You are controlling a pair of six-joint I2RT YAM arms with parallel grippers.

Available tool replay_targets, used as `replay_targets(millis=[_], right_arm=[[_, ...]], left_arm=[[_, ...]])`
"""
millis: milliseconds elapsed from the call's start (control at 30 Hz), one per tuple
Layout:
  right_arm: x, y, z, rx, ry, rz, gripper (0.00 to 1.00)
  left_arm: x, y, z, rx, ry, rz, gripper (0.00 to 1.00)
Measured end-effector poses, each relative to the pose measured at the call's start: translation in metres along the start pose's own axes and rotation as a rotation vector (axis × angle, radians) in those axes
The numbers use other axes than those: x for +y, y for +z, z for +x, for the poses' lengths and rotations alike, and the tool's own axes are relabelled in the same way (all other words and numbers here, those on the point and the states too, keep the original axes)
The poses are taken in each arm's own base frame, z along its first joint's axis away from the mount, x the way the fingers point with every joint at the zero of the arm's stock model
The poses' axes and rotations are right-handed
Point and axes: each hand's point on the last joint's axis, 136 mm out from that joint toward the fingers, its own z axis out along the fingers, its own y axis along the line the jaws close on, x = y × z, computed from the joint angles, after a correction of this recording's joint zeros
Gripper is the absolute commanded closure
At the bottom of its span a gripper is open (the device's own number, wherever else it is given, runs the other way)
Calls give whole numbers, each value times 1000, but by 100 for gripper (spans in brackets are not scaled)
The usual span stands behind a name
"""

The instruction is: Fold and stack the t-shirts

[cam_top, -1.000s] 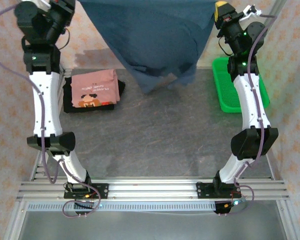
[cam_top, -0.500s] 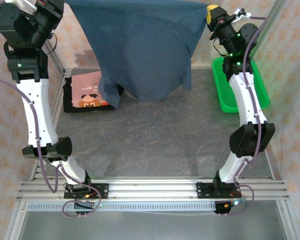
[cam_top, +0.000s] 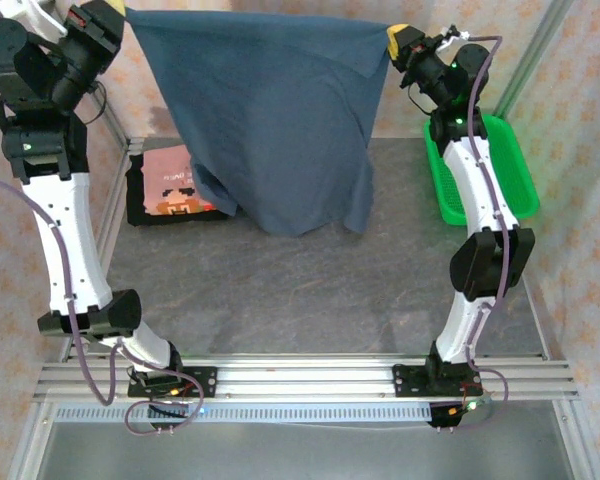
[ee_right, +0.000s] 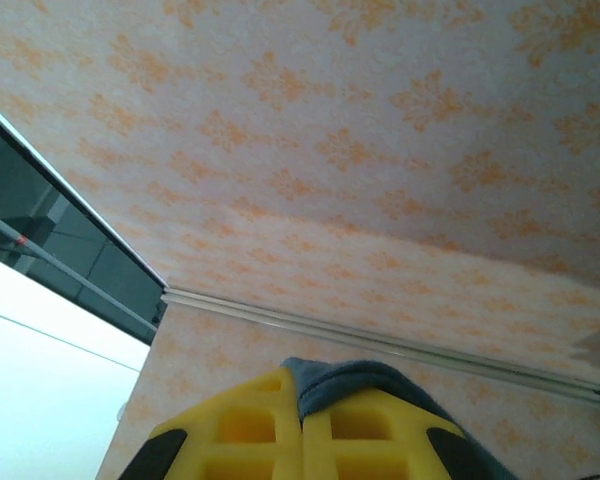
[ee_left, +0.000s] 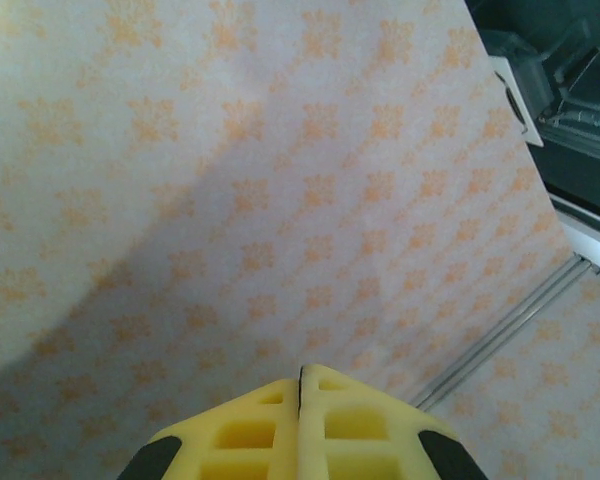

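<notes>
Our left tool [cam_top: 122, 14] and right tool [cam_top: 390, 38] each clamp a top corner of the soft slate-blue t-shirt [cam_top: 270, 120], which hangs as a smooth sheet. Left of it the folded pink t-shirt [cam_top: 175, 178] lies on the black t-shirt [cam_top: 140, 208]; right of it stands the green mesh basket [cam_top: 518, 185].

arms [cam_top: 68, 240]: white links, black joints | cables [cam_top: 76, 300]: purple | pincer pads [ee_left: 242, 432]: yellow
</notes>
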Motion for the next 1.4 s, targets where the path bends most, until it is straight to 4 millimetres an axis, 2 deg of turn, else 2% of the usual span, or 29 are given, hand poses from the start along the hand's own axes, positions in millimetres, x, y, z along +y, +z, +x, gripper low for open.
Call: replay_targets(millis=[67,133,200,300,400,467,533,600,667,733,867,900,1000,1100,1233,1333,1400], right_arm=[[-11,-6,-1,5,1,35,100],[-32,-20,-8,-7,4,98,100],[-58,-42,-20,-31,1,195,100],[-93,-82,-42,-78,-16,344,100],[-120,-123,-61,-120,-40,476,100],[-132,-144,-67,-136,-48,531,100],[-143,-161,-67,-144,-40,569,100],[-150,-172,-61,-135,-25,589,100],[-147,-173,-55,-117,-25,581,100],[-139,-173,-45,-96,-20,552,100],[-107,-166,-15,-34,-18,465,100],[-97,-163,-3,-7,-23,443,100],[-64,-151,41,95,-41,372,100],[-34,-145,86,186,-43,307,100],[4,-139,141,291,-22,225,100],[28,-136,176,358,2,170,100],[40,-137,188,372,17,141,100]], left_arm=[[-14,1,28,67,11,24,100],[-39,0,71,175,20,79,100],[-60,-5,125,306,2,141,100],[-72,-19,207,489,-37,181,100],[-70,-33,294,685,-69,177,100],[-59,-44,344,794,-91,148,100],[-37,-53,378,862,-102,79,100],[-14,-58,388,879,-92,-5,100],[-9,-57,375,845,-71,-27,100],[-14,-58,344,780,-33,-32,100],[-32,-64,242,523,71,-49,100],[-34,-70,211,437,103,-73,100],[-45,-91,139,233,198,-134,100],[-66,-99,89,98,285,-151,100],[-85,-97,41,-45,389,-179,100],[-82,-86,25,-104,459,-226,100],[-76,-73,20,-121,493,-252,100]])
